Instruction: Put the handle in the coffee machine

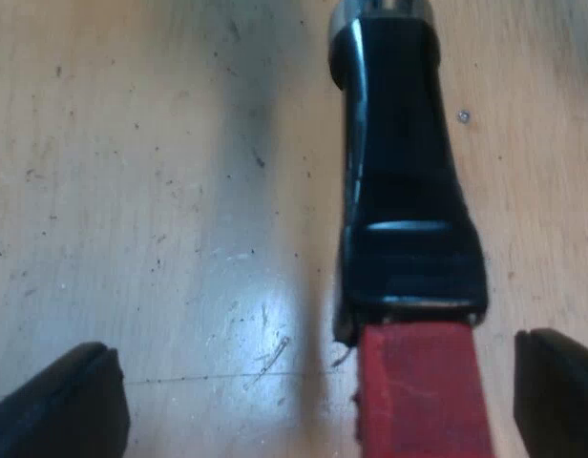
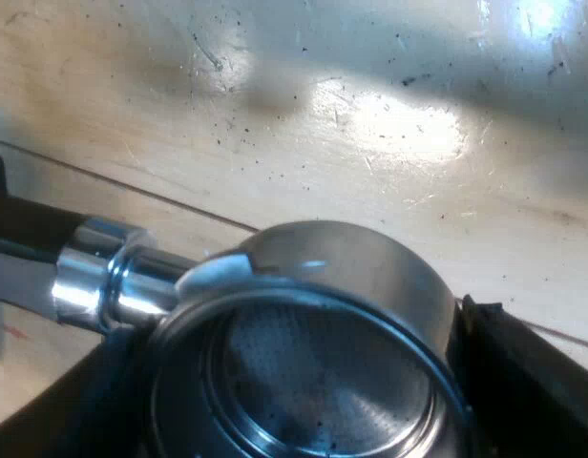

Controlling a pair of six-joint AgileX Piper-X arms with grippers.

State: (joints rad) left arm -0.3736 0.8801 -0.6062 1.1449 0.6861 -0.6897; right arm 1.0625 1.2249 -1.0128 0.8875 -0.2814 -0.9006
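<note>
2 black fingers (image 1: pixel 65 405) of the left gripper (image 1: pixel 318 396) stand wide apart over a pale wooden table (image 1: pixel 151 191), and the red end (image 1: pixel 423 391) of the handle (image 1: pixel 404 162) lies between them. This gripper is spread fully and has hold of nothing: neither finger touches the handle. The red end sits much closer to 1 finger than to the other, with a narrow strip of table showing on the near side and a broad stretch on the far side. The handle is glossy black. It widens to a stepped shoulder where the red part begins, and at its far end it meets a bright metal collar (image 1: pixel 380 10). I cannot tell whether the handle rests on the wood or hangs just above it.

At the other end of the holder (image 2: pixel 313 286), the right gripper (image 2: pixel 299 382) is closed around the round metal cup (image 2: pixel 370 267). 1 finger (image 2: pixel 518 372) presses against the cup's outer wall, and the other (image 2: pixel 84 420) sits against the opposite side, beneath the neck (image 2: pixel 103 281). The cup's open mouth faces the camera and shows a fine perforated sieve (image 2: pixel 313 382) at its bottom. The shiny neck leads from the cup's rim to the dark handle. Beyond the cup lies scratched wooden table, speckled with dark grains and lit by bright glare. I cannot tell whether the cup touches the table.
</note>
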